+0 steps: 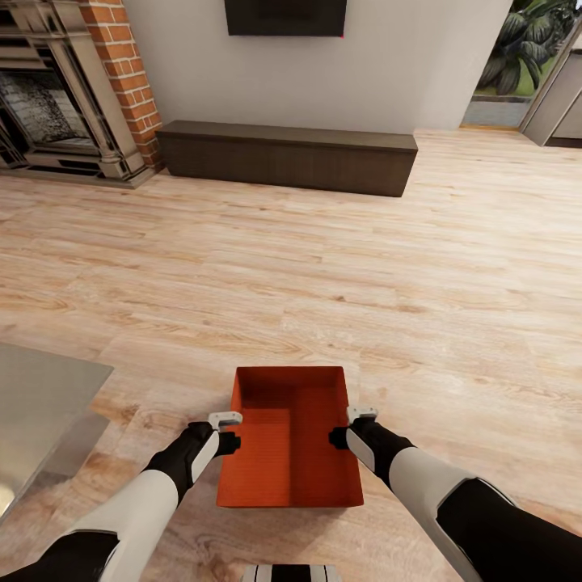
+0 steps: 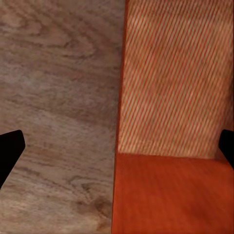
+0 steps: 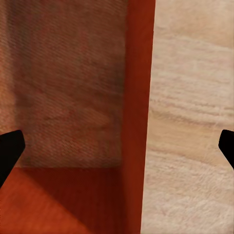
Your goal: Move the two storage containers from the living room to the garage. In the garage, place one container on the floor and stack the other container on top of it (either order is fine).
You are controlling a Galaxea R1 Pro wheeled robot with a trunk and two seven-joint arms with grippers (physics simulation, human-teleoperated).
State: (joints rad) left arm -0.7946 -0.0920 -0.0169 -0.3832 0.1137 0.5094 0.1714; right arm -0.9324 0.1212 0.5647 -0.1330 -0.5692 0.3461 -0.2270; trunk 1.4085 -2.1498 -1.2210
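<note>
One storage container [image 1: 289,440] sits between my two grippers, low in the head view over the wood-plank flooring [image 1: 323,259]; I read no label or writing on it. My left gripper [image 1: 229,432] straddles its left wall, my right gripper [image 1: 349,426] its right wall. In both wrist views the fingertips stand wide apart, each thin wall running between them untouched. Whether it rests on the planks or hangs lifted, I cannot tell. Both forearms are cut off at the frame's bottom edge.
</note>
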